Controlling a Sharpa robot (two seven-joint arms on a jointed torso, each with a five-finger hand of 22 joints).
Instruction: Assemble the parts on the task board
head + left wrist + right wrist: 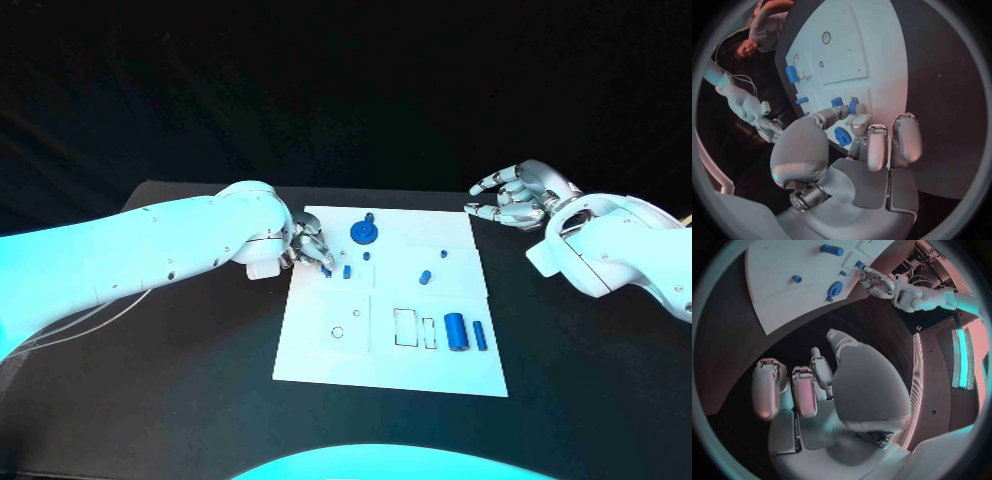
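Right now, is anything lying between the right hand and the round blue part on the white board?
No. In the head view, just bare board separates the right hand from the round blue part.

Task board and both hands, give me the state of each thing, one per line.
task board: flat on the black table
round blue part: lying on the board, unheld
large blue cylinder: lying on the board
left hand: fingers over the board's edge, beside small blue parts
right hand: empty, off the board

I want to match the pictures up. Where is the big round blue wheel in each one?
Head view: the wheel lies on the white board's far end.
Left wrist view: the wheel sits just past the left hand's fingers.
Right wrist view: the wheel lies by the board's edge.
Shared landmark: the white board.
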